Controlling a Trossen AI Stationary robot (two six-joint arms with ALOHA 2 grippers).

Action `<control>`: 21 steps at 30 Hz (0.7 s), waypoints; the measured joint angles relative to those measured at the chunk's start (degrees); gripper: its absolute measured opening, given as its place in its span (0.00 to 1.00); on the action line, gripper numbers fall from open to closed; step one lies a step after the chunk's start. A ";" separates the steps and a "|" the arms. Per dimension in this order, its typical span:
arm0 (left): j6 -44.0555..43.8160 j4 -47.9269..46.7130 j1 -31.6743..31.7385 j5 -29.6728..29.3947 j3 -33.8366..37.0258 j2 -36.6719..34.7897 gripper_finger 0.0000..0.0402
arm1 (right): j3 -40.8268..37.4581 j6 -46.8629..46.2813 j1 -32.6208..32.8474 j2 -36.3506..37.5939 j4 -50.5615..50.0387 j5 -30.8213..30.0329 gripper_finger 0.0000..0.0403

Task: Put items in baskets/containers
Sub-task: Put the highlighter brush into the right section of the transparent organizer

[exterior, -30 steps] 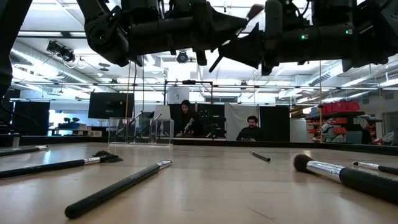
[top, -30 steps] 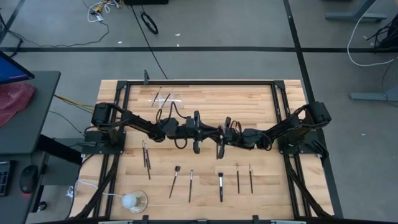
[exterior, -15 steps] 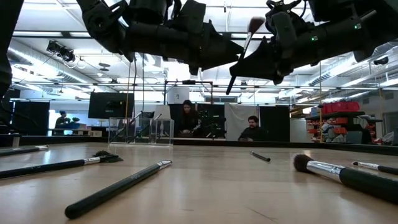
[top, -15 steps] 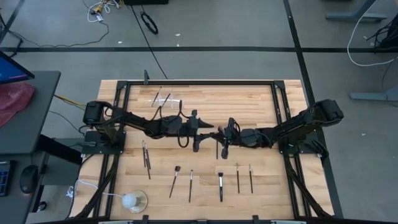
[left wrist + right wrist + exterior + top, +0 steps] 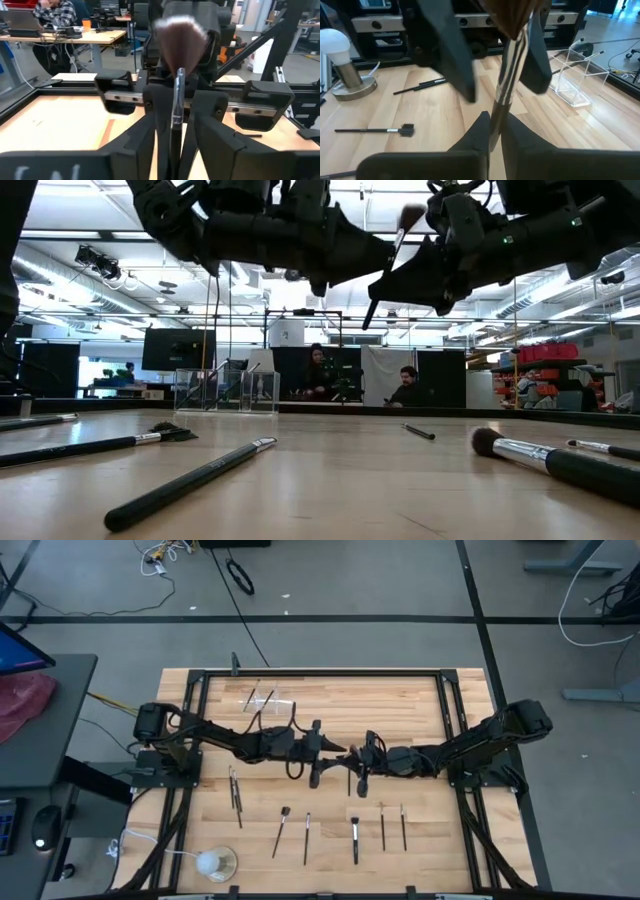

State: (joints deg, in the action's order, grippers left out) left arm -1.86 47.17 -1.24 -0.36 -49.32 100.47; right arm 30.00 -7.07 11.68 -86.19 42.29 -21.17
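A makeup brush (image 5: pixel 392 268) with a fluffy brown head (image 5: pixel 177 37) and silver ferrule is held high above the table's middle by my right gripper (image 5: pixel 495 124), which is shut on it. My left gripper (image 5: pixel 338 752) faces it from the left, open. Its fingers (image 5: pixel 452 55) stand on either side of the brush's upper part without touching. Several more brushes (image 5: pixel 306 838) lie flat on the near half of the table. The clear holder (image 5: pixel 268 700) stands near the far edge, with thin brushes leaning inside. My right gripper pinches the brush's dark handle just below the ferrule (image 5: pixel 496 114) between its two fingers. It comes in level from the table's right, with the fingers across the handle. The brush is lifted clear and stands nearly upright, head up, with the handle's end (image 5: pixel 368 323) hanging free.
A white ball lamp on a round base (image 5: pixel 212 862) sits at the near left corner, its cord running off the edge. Black frame rails (image 5: pixel 320 672) border the table. Bare wood lies between the arms and the holder. People sit in the room beyond.
My right gripper has turned the brush a little more upright, head up. My left gripper has stayed close to the brush and opened, so its open fingers now stand around it.
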 joint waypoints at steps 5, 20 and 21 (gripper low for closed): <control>1.09 -4.25 -0.18 -0.97 -3.27 1.47 0.46 | 0.00 0.00 0.00 0.00 0.16 -0.01 0.05; 2.73 -6.45 -1.02 -3.65 -4.39 1.16 0.06 | 0.00 1.22 -0.02 0.03 -1.21 -0.32 0.12; 2.64 -7.75 -0.95 -4.18 -4.39 0.55 0.07 | 0.02 1.74 0.00 0.27 -2.28 -0.83 0.14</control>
State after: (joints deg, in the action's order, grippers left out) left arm 0.78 39.42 -2.19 -4.54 -53.71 101.02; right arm 30.02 -5.33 11.68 -85.92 40.01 -21.99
